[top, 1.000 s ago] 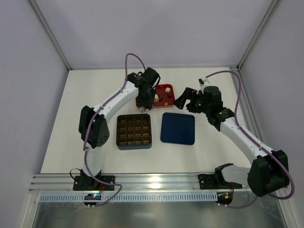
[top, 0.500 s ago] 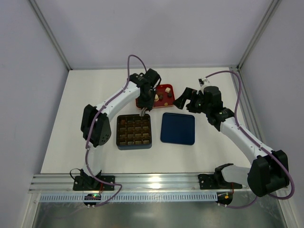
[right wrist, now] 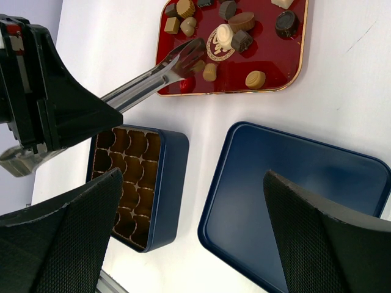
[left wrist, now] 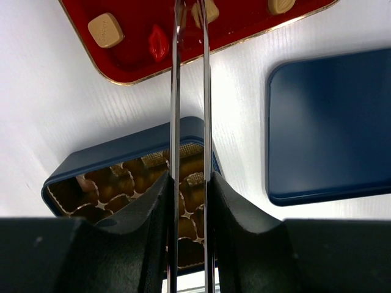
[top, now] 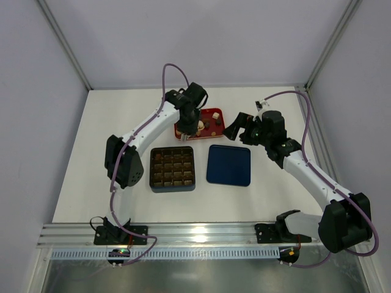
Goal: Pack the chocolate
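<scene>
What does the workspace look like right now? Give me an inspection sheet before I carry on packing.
Surface: white tabletop, evenly lit.
Job's things: small brown, tan and cream chocolate pieces lie on a red gold-rimmed tray. The dark blue square box with brown gridded compartments shows one reddish-brown piece inside. The flat navy square lid lies beside it.
Clutter: nothing seen.
Tools: left tool clamps long metal tongs, tips over the tray; whether they pinch a piece is unclear. Right tool open, holding nothing.
Cables: purple cables run along both arms, away from the tray.
Surroundings: pale walls; aluminium rail at the near edge.
</scene>
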Action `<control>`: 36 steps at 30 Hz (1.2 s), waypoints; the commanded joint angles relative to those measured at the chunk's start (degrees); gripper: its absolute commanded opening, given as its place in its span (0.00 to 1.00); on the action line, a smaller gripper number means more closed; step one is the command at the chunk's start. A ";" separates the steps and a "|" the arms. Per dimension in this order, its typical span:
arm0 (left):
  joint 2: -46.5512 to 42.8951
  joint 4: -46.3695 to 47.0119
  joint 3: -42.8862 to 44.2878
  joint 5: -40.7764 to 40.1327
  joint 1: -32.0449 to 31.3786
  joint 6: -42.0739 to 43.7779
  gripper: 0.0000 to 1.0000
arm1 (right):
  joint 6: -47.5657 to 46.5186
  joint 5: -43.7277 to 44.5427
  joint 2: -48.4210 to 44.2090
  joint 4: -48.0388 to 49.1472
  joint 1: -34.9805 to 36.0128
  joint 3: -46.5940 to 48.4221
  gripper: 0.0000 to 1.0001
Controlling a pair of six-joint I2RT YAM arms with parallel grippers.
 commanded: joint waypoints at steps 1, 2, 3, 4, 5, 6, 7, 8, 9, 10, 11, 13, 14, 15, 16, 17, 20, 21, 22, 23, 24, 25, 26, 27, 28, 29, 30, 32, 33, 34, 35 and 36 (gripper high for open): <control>-0.42 -0.59 2.93 -1.63 -0.23 1.27 0.31 | -0.72 0.46 -1.22 1.67 0.18 0.58 0.96; -0.51 -0.51 3.01 -1.72 -0.23 1.36 0.31 | -0.72 0.46 -1.22 1.67 0.18 0.58 0.96; -0.51 -0.68 3.19 -1.80 -0.23 1.36 0.31 | -0.72 0.46 -1.22 1.67 0.18 0.58 0.96; -0.51 -0.77 3.19 -1.81 -0.23 1.36 0.31 | -0.72 0.46 -1.14 1.75 0.18 0.67 0.96; -0.42 -0.68 3.19 -1.81 -0.23 1.36 0.31 | -0.72 0.46 -1.05 1.75 0.18 0.67 0.96; -0.33 -0.85 3.36 -1.72 -0.23 1.45 0.31 | -0.81 0.37 -0.87 1.75 0.18 0.84 0.96; -0.24 -1.12 3.45 -1.63 -0.23 1.53 0.31 | -0.72 0.37 -0.87 1.75 0.18 0.84 0.96; -0.16 -1.12 3.37 -1.46 -0.23 1.45 0.32 | -0.81 0.37 -0.96 1.75 0.18 0.84 0.96; -0.16 -1.29 3.45 -1.45 -0.23 1.53 0.32 | -0.81 0.46 -0.87 1.75 0.18 0.76 0.96; -0.16 -1.38 3.37 -1.28 -0.23 1.54 0.33 | -0.81 0.37 -0.87 1.84 0.18 0.84 0.96; -0.16 -1.47 3.37 -1.19 -0.23 1.54 0.34 | -0.81 0.29 -0.79 1.84 0.18 0.93 0.96; -0.16 -1.38 3.37 -0.49 -0.23 1.88 0.37 | -0.72 0.29 -0.70 1.84 0.18 1.02 0.96; 0.02 -1.38 3.45 -0.49 -0.23 1.89 0.38 | -0.72 0.20 -0.78 1.84 0.18 1.11 0.96; 0.02 -1.30 3.45 -0.23 -0.23 1.80 0.39 | -0.81 0.20 -0.70 1.84 0.18 1.11 0.96; 0.02 -1.38 3.45 -0.22 -0.14 1.80 0.40 | -0.72 0.28 -0.70 1.75 0.18 1.11 0.96; 0.02 -1.38 3.45 -0.05 -0.23 1.89 0.40 | -0.81 0.37 -0.78 1.75 0.18 1.11 0.96; 0.11 -1.56 3.45 0.57 -0.23 1.89 0.41 | -0.81 0.37 -0.70 1.84 0.26 1.20 0.96; 0.11 -1.65 3.19 0.83 -0.23 1.80 0.41 | -0.81 0.29 -0.61 1.75 0.26 1.28 0.96; -0.07 -1.65 3.10 1.09 -0.23 1.89 0.41 | -0.81 0.29 -0.70 1.84 0.09 1.28 0.96; 0.02 -1.56 2.93 1.27 -0.23 1.97 0.41 | -0.72 0.29 -0.61 1.75 0.26 1.20 0.96; -0.07 -1.65 2.75 1.53 -0.23 1.98 0.41 | -0.72 0.29 -0.61 1.75 0.18 1.20 0.96; -0.15 -1.65 2.66 2.14 -0.23 2.06 0.41 | -0.64 0.29 -0.52 1.75 0.18 1.11 0.96; -0.16 -1.56 2.49 2.24 -0.32 2.15 0.41 | -0.63 0.29 -0.61 1.84 0.18 1.02 0.96; -0.16 -1.47 2.31 2.32 -0.32 2.24 0.41 | -0.46 0.29 -0.70 1.93 0.18 0.93 0.96; -0.16 -1.47 2.22 2.59 -0.32 2.24 0.41 | -0.55 0.29 -0.78 2.02 0.18 0.93 0.96; -0.07 -1.47 2.14 2.76 -0.32 2.24 0.41 | -0.55 0.29 -0.70 2.02 0.18 0.76 0.96; 0.02 -1.47 2.05 2.94 -0.32 2.41 0.41 | -0.46 0.29 -0.78 1.93 0.18 0.84 0.96; 0.28 -1.65 2.05 2.94 -0.32 2.33 0.41 | -0.46 0.37 -0.79 2.02 0.26 0.76 0.96; 0.28 -1.65 2.05 3.03 -0.32 2.41 0.41 | -0.55 0.29 -0.79 2.02 0.18 0.67 0.96; 0.37 -1.82 1.96 3.29 -0.32 2.50 0.42 | -0.46 0.29 -0.79 2.02 0.26 0.76 0.96; 0.37 -1.74 1.96 3.38 -0.40 2.59 0.42 | -0.55 0.29 -0.87 1.93 0.26 0.76 0.96; 0.37 -1.82 1.96 3.47 -0.41 2.50 0.42 | -0.55 0.29 -0.87 2.02 0.18 0.67 0.96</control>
